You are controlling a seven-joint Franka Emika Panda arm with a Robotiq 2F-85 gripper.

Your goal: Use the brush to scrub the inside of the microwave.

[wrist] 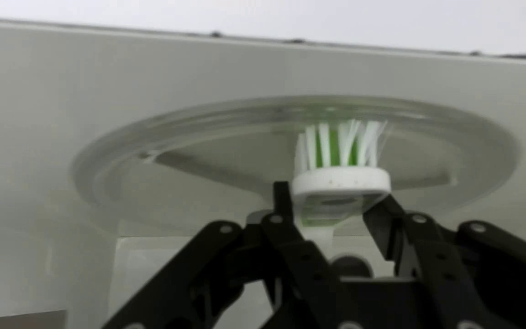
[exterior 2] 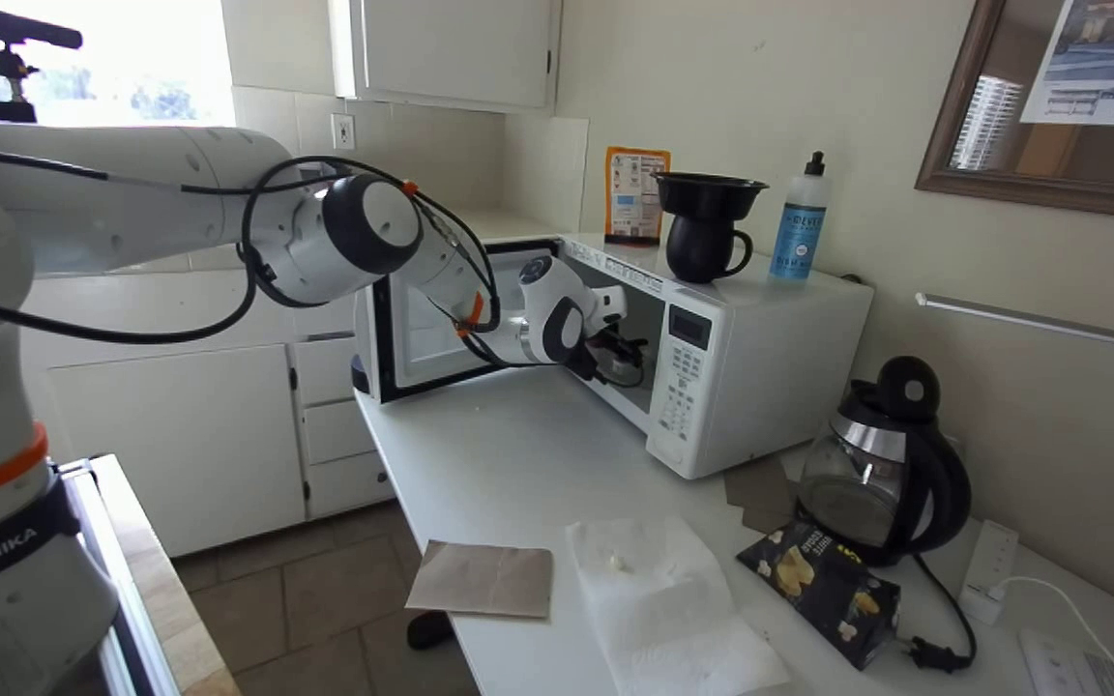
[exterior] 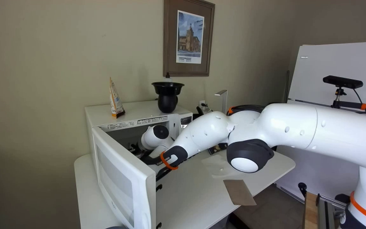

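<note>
The white microwave [exterior: 138,109] stands on the table with its door [exterior: 124,181] swung open; it also shows in an exterior view [exterior 2: 794,362]. My gripper [wrist: 332,205] is shut on the brush [wrist: 340,180], which has a white head with white and green bristles. The gripper is inside the cavity in both exterior views [exterior: 135,149] [exterior 2: 620,350]. In the wrist view the bristles point to the picture's top, over the round glass turntable [wrist: 121,151]. I cannot tell whether they touch it. The brush is too small or hidden in both exterior views.
On the microwave stand an orange-white bag [exterior 2: 636,193], a black mug [exterior 2: 702,249] with a black bowl [exterior 2: 712,196] on it, and a blue-labelled bottle [exterior 2: 799,232]. A coffee pot [exterior 2: 857,483], snack bag [exterior 2: 828,585], paper towel [exterior 2: 663,599] and cardboard [exterior 2: 484,580] lie on the table.
</note>
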